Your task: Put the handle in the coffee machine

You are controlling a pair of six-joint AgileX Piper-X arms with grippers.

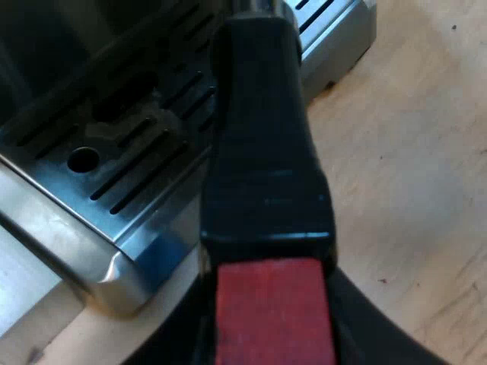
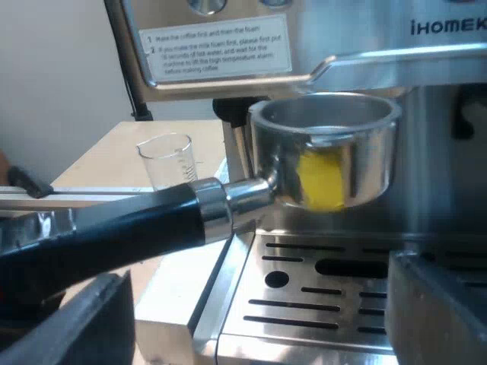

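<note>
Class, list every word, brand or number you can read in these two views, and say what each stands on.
"iHOMEK", possibly running on: front of the espresso machine.
"1. Make the coffee first and then the foam": white sticker on the machine's front.
Sticker's second item: "If you make the milk foam first, please first put (number unclear) seconds of hot water, and wait for the machine to lift the high temperature alarm before making coffee".
Marks on the measuring glass: too small to read.
No text on the holder.

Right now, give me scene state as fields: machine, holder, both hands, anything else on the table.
machine: silver espresso machine with a slotted steel drip tray
holder: metal holder with a dark, red-ended handle, aloft over the drip tray, rim showing, not locked in
left hand: shut on the handle near its red end
right hand: open, holding nothing, facing the machine's front
glass: clear measuring glass, upright on the pale wooden table beside the machine
</note>
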